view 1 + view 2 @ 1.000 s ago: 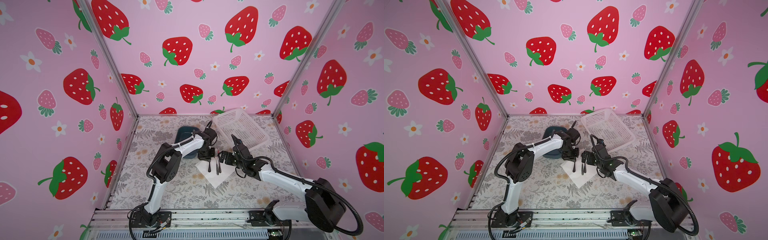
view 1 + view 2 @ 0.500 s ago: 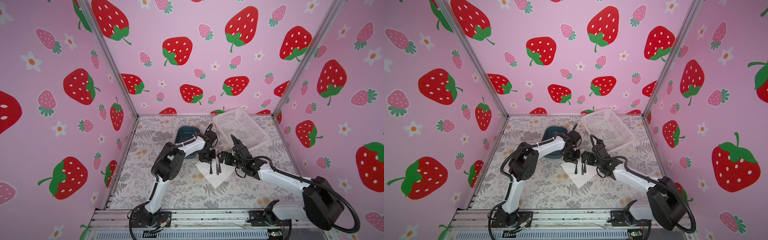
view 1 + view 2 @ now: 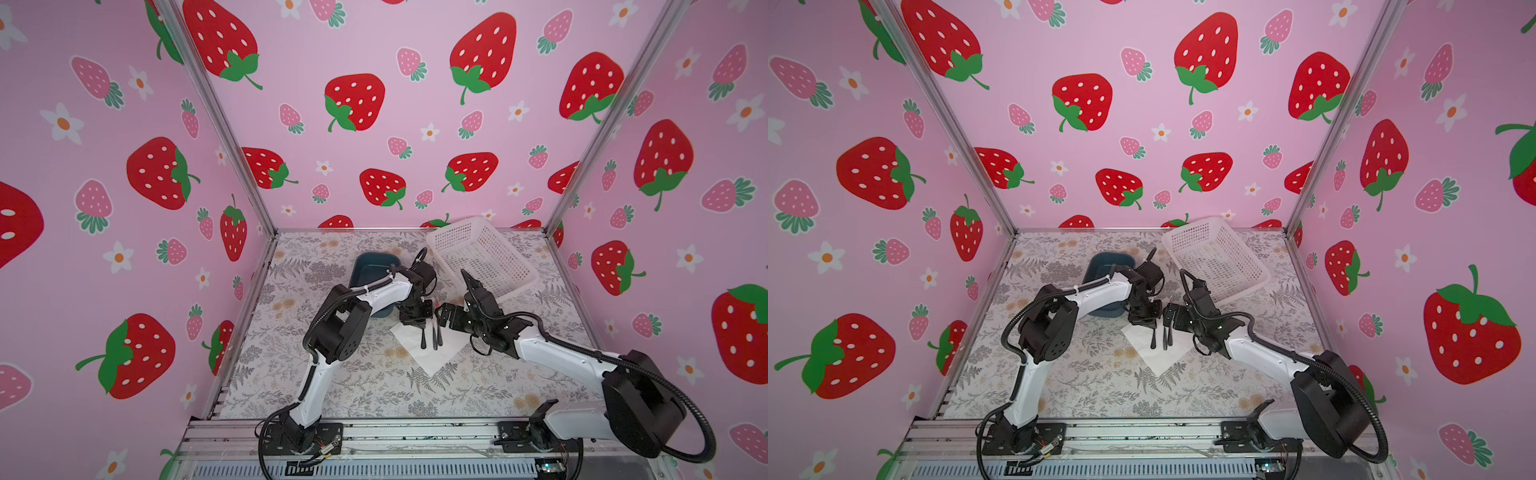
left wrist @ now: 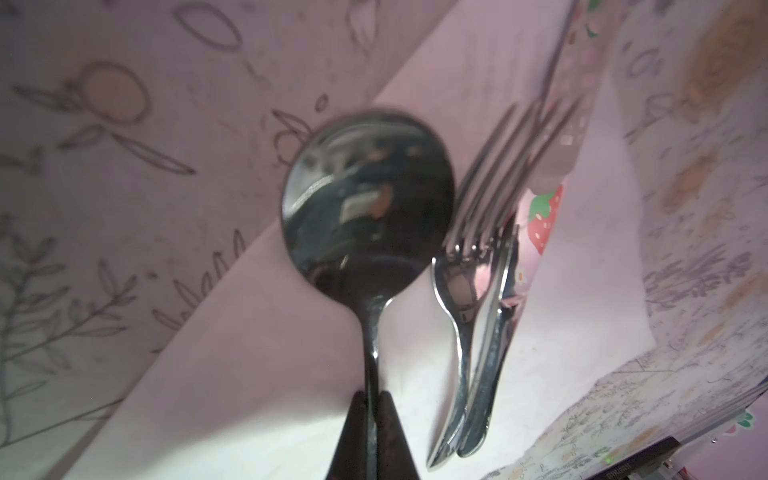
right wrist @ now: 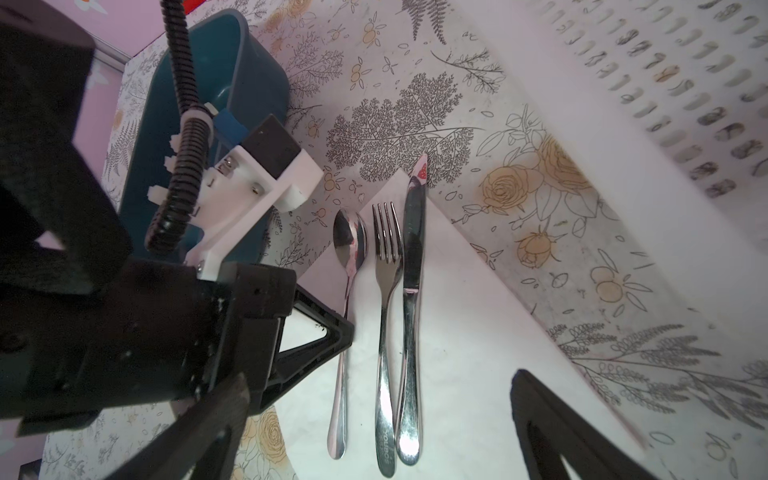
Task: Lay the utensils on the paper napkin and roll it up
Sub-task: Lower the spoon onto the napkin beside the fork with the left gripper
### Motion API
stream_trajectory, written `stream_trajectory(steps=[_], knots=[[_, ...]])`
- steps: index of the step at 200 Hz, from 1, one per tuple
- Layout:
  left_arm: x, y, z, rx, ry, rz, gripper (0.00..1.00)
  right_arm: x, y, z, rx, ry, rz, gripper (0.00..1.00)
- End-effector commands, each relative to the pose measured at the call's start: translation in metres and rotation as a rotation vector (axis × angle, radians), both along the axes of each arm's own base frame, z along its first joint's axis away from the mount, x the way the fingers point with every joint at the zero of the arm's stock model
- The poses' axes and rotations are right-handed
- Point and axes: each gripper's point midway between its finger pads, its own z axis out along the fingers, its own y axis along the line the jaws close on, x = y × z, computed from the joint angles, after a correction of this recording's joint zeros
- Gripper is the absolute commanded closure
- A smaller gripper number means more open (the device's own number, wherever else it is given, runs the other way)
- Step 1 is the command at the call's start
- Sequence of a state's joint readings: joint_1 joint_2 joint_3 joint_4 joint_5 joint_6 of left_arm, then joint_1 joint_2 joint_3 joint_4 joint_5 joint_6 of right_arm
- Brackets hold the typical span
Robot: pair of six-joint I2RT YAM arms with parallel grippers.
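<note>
The white paper napkin [image 3: 434, 363] [image 3: 1158, 361] lies as a diamond at mid-table. On it the spoon [image 5: 351, 245], fork [image 5: 388, 270] and knife [image 5: 413, 232] lie side by side, handles toward the front. The spoon's bowl [image 4: 365, 199] reaches past the napkin's edge [image 4: 249, 353]. My left gripper [image 4: 371, 399] [image 3: 415, 320] is shut on the spoon's handle. The fork [image 4: 461, 282] and knife touch each other beside it. My right gripper [image 5: 380, 376] [image 3: 451, 307] hovers open just right of the utensils, holding nothing.
A dark blue tub [image 3: 370, 270] [image 5: 249, 83] stands behind the left arm. A white perforated basket [image 3: 482, 257] [image 5: 665, 83] leans at the back right, close behind the right gripper. Pink walls close in the floral table on three sides.
The left arm's elbow has shifted slightly. Both grippers and the utensils stay almost where they were.
</note>
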State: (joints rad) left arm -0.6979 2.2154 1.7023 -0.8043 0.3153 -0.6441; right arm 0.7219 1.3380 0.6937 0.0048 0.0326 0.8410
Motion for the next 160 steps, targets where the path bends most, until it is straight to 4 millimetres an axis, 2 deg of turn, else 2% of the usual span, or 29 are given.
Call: stream_trajectory(steps=[1, 31, 101, 160], knots=[[-0.0006, -0.0097, 0.0071, -0.019, -0.001, -0.01, 0.93, 0.0043, 0.001, 0.0015, 0.016, 0.0, -0.014, 0.0], [-0.0018, -0.0093, 0.0018, -0.01, 0.008, -0.006, 0.91, 0.0039, 0.001, 0.0014, 0.017, 0.0, -0.013, 0.0], [-0.0005, -0.0133, 0.0033, -0.027, 0.008, -0.009, 0.86, 0.0033, -0.0002, 0.001, 0.018, 0.001, -0.017, 0.0], [0.0028, -0.0139, 0.0049, -0.022, -0.005, -0.017, 0.87, 0.0033, -0.0006, 0.0006, 0.017, 0.001, -0.019, 0.0]])
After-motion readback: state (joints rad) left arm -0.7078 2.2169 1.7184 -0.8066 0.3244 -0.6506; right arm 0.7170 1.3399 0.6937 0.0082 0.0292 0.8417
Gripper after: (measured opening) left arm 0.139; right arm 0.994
